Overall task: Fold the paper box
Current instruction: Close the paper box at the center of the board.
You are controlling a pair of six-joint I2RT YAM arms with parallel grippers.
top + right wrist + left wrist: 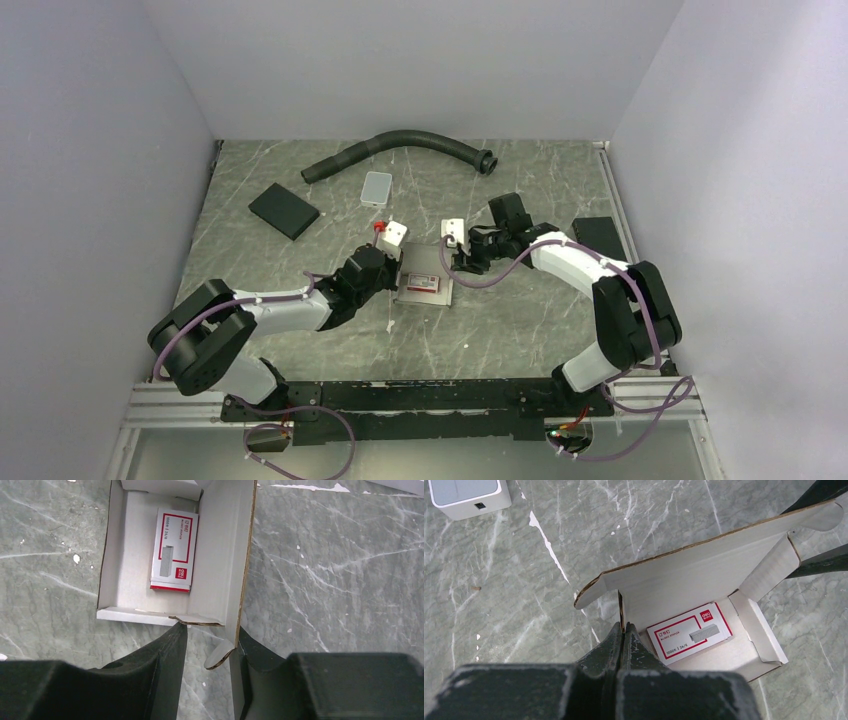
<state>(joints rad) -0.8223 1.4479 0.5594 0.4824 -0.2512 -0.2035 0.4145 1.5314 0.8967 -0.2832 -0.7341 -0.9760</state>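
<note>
The marble table (300,340) bears the paper box (425,262), which lies open between the two arms. The overhead view shows the black hose (400,145) well behind the box, and the black pad (284,210) and grey tile (377,187) behind it to the left. Inside the box lies a red-and-white staple packet (172,547). The wrist views alone show the grips. The left gripper (623,630) is pinched on a box wall's edge. The right gripper (210,629) has its jaws apart, straddling the lid's end tab.

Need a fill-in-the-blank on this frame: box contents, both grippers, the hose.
The packet in the paper box has a ____ border.
The left gripper is ____ on a box wall.
The right gripper has its jaws ____, astride a corner flap.
The hose at the back is ____.
Missing: red; shut; open; black.
</note>
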